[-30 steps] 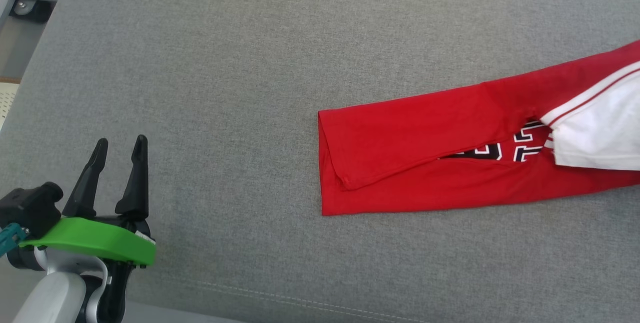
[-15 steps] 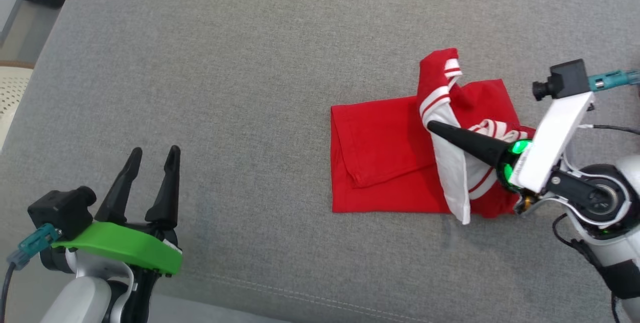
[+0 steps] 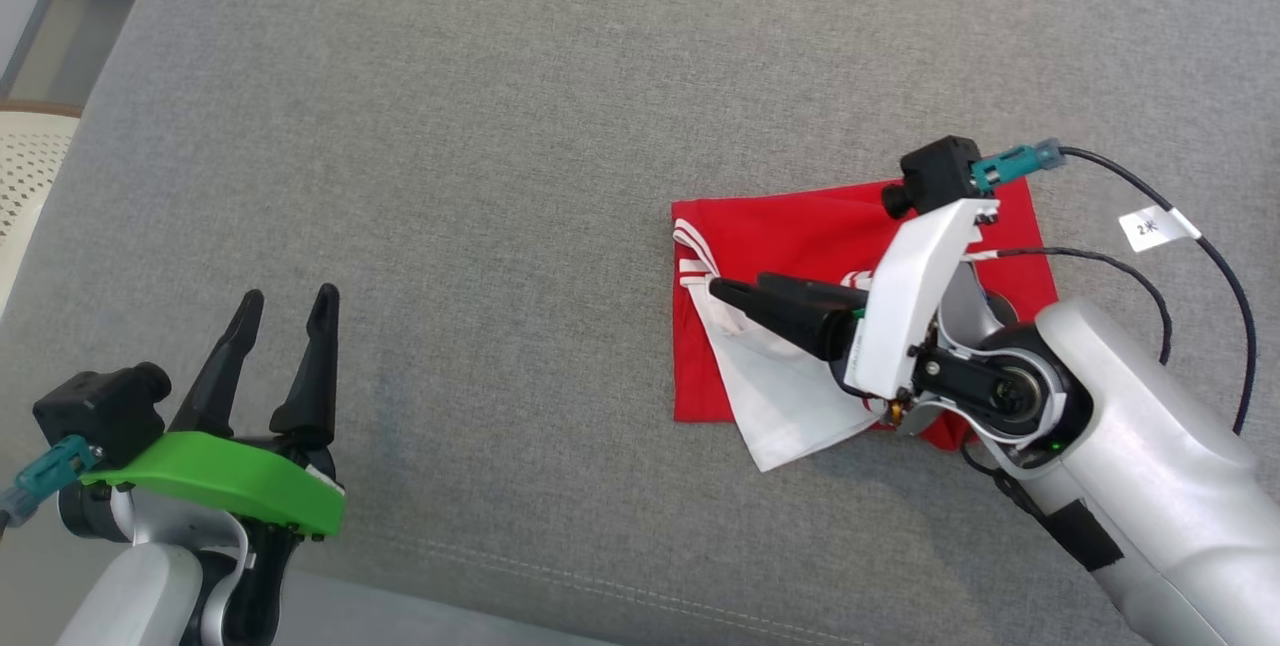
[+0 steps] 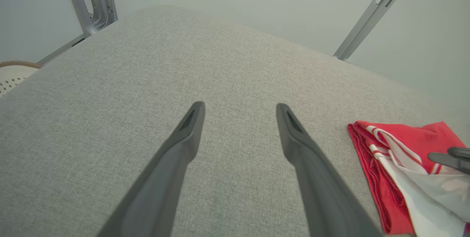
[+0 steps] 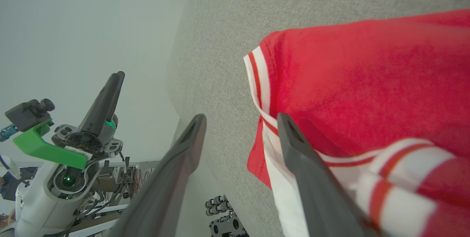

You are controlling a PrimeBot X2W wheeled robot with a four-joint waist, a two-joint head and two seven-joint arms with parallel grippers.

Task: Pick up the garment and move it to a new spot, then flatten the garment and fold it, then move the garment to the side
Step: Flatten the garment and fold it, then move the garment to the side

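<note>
The folded red garment with white striped sleeve [image 3: 800, 226] lies on the grey fabric surface [image 3: 500, 126]. The right gripper [image 3: 738, 288] is held over it, fingers spread, nothing clamped. The left gripper [image 3: 288, 298] is parked well apart, likewise spread. Folding is not yet done; the white sleeve part still sticks out and must be straightened before the sideways move. Contents of the cream perforated basket-like item [image 3: 25, 176] cannot be told.
</note>
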